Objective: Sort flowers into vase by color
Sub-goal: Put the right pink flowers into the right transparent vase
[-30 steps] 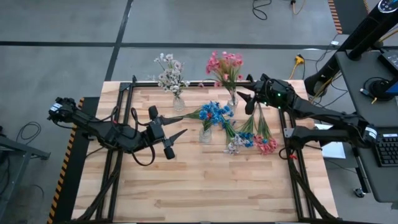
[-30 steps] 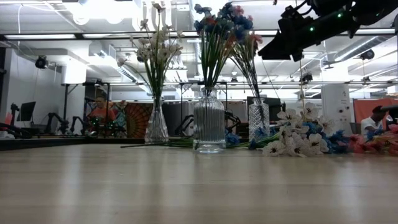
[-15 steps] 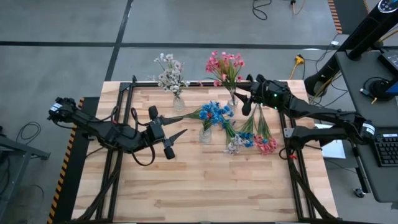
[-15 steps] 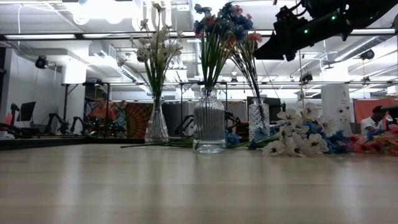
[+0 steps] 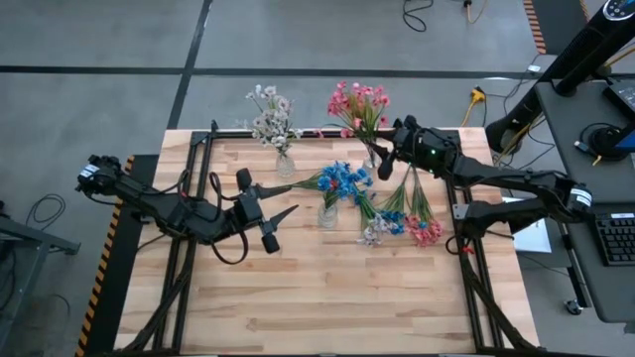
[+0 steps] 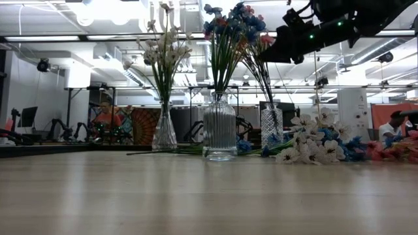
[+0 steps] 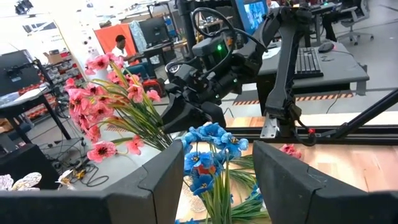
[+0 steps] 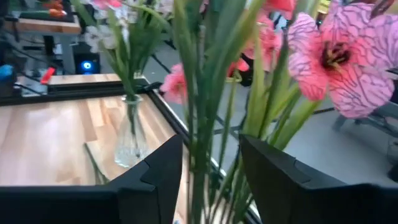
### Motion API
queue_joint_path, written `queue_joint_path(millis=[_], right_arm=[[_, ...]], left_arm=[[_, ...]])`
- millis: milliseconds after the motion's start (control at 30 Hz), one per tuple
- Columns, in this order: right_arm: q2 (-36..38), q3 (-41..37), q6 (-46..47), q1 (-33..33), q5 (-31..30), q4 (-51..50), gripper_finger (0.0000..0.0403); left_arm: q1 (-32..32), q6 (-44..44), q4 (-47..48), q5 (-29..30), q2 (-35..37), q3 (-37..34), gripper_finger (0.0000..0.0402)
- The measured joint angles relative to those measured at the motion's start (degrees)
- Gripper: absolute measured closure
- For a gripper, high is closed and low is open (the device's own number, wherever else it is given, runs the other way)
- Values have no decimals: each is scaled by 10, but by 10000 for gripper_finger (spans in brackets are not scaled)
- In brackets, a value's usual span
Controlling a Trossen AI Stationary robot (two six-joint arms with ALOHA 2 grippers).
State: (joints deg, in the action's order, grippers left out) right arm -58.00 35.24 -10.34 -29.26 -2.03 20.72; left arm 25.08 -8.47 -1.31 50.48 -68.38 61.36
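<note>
High view: right gripper [image 5: 385, 159] has crept in against the pink flowers [image 5: 359, 103] in their vase [image 5: 371, 159], left gripper [image 5: 283, 213] parked apart nearby; right wrist view: fingers [image 8: 155, 168] straddle the green stems, not yet clamped, so a tidy-up seems underway.

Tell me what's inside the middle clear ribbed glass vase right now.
The ribbed glass vase holds blue flowers on green stems; a pink bloom shows near their tops, possibly from behind. Its bottom rests on the table.
</note>
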Motion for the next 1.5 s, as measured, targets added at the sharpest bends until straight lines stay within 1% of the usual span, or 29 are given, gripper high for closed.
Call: queue_joint_path(millis=[100,333,467,967,1500], right_arm=[[-2,0,-1,0,-1,2,276],[-2,0,-2,0,-1,2,357],[-2,0,-2,0,0,-3,381],[-1,0,4,0,0,-38,387],[-1,-27,-22,0,0,-37,388]], left_arm=[[0,0,2,0,0,0,228],[0,0,8,1,0,0,228],[0,0,9,1,0,0,228],[0,0,14,1,0,0,228],[0,0,14,1,0,0,228]])
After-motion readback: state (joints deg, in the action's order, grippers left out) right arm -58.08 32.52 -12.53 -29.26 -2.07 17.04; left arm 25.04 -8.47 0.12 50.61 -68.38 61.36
